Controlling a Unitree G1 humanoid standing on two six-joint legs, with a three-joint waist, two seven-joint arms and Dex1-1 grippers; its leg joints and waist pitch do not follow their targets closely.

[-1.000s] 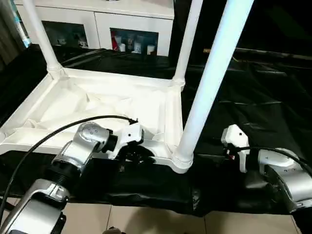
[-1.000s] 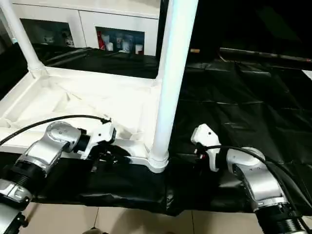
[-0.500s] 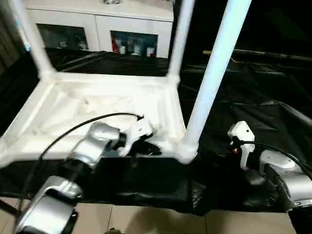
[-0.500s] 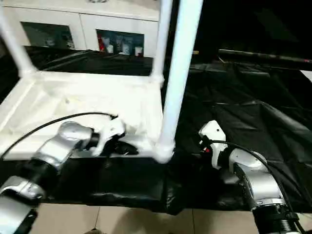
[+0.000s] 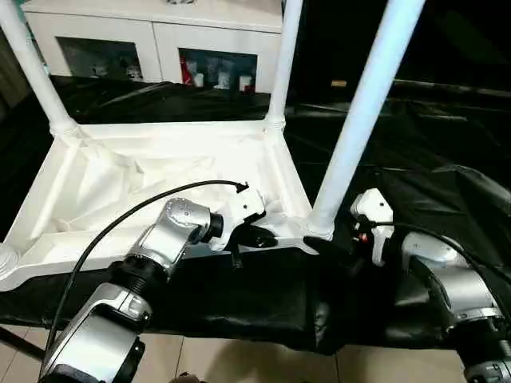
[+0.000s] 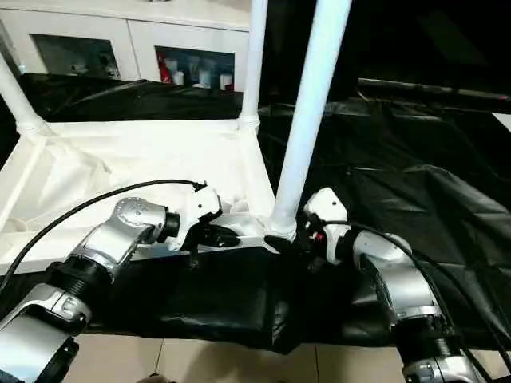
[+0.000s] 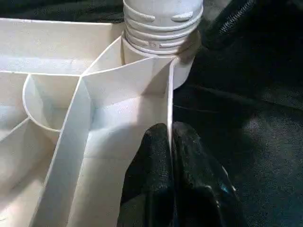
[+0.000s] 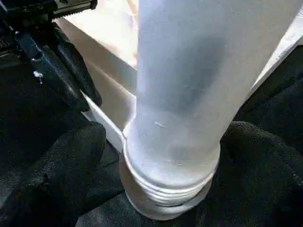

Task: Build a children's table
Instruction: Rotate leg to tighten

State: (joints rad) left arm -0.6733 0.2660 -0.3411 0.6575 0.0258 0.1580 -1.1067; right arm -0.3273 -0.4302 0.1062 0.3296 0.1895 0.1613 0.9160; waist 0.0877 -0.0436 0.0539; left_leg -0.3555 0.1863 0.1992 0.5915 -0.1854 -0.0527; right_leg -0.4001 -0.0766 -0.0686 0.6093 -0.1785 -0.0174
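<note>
Tabletop (image 5: 160,171) lies ribbed side up on black sheeting (image 5: 415,144), three legs standing in its corner sockets. We see the left gripper (image 7: 169,142) pinched on the near rim wall. We see the right gripper (image 8: 156,156) spread wide around the near-right leg (image 5: 351,136), one finger on each side of its base.

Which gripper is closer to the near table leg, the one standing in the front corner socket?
Right. The right gripper has its open fingers either side of the near leg at its base. The left gripper is off to the side, pinching the tabletop's front rim.
</note>
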